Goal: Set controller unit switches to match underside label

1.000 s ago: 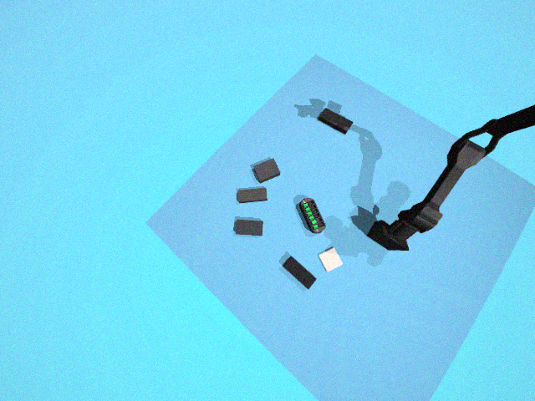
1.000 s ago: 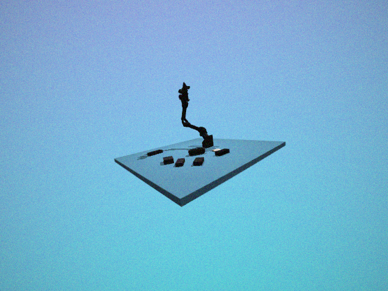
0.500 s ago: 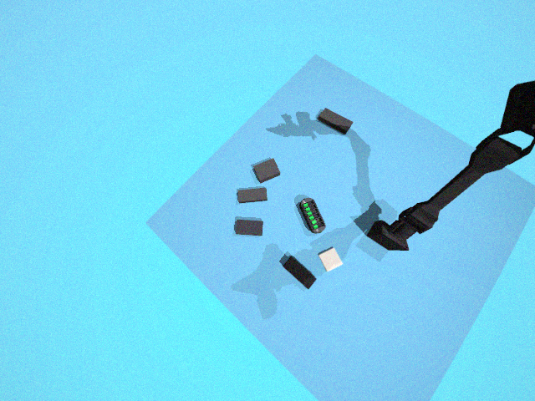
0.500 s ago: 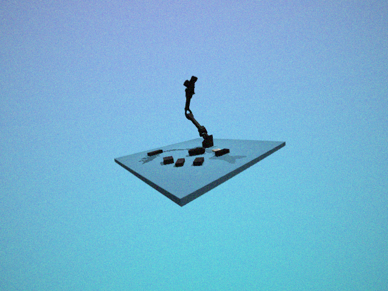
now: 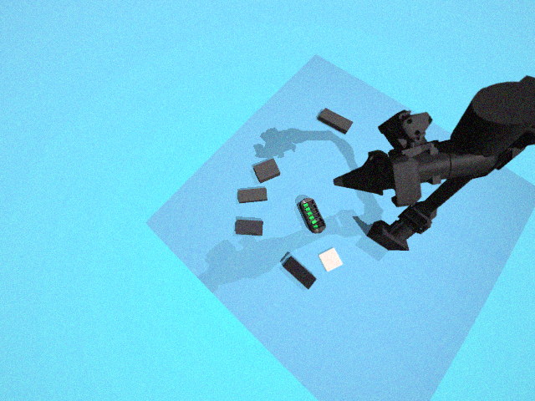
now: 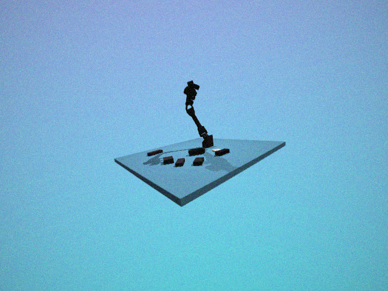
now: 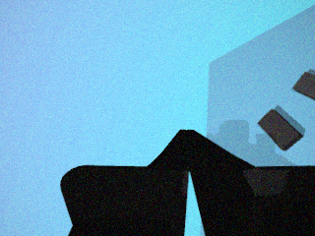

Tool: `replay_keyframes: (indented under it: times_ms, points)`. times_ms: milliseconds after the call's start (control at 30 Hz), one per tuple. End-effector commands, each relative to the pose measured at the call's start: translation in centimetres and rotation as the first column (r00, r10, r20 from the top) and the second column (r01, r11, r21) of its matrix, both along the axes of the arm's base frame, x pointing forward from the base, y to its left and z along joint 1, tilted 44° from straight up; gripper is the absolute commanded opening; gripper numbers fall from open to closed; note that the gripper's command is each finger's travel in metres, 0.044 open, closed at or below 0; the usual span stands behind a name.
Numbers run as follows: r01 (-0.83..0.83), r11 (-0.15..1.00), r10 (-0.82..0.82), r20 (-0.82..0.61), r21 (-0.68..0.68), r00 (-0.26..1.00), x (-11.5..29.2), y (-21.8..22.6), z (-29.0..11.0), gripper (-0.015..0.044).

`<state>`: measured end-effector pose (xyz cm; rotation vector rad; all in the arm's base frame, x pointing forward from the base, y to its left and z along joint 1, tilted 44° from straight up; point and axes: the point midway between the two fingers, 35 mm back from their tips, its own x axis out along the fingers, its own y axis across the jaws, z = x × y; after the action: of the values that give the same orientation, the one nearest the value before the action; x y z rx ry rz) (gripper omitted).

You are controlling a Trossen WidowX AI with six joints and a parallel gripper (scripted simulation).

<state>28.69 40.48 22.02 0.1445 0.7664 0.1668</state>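
The dark grey controller unit (image 5: 317, 230) (image 6: 196, 151) lies on the bench (image 5: 345, 311) (image 6: 178, 184) with its switch side up, near the middle of the group of parts. A row of green switch ends shows along its left side in the top view; the setting of each switch is too small to tell. The label on its underside is hidden. My gripper (image 5: 336, 181) (image 7: 185, 136) is shut and empty, its fingertips together. It is held high above the bench, up and to the right of the unit in the top view, touching nothing.
Dark blocks lie left of the unit: one (image 5: 266, 170), one (image 5: 252, 195) and one (image 5: 248, 226). Another block (image 5: 336, 120) lies at the top. A long dark block (image 5: 298, 271) and a white square (image 5: 330, 259) lie below the unit. The arm base (image 5: 387, 236) stands to the right.
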Motion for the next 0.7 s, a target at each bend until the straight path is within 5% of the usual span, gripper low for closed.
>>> replay_keyframes:
  times_ms: [0,300,667]
  points:
    - [0.116,0.987,-0.124,-0.070,-0.107,0.990,2.9,-2.5,-4.5,0.0000]
    - [0.353,0.841,-0.450,-0.167,-0.409,0.877,7.8,-10.8,-15.5,0.0000]
    - [0.475,0.496,-0.759,-0.098,-0.727,0.643,9.5,-22.7,-25.6,0.0000]
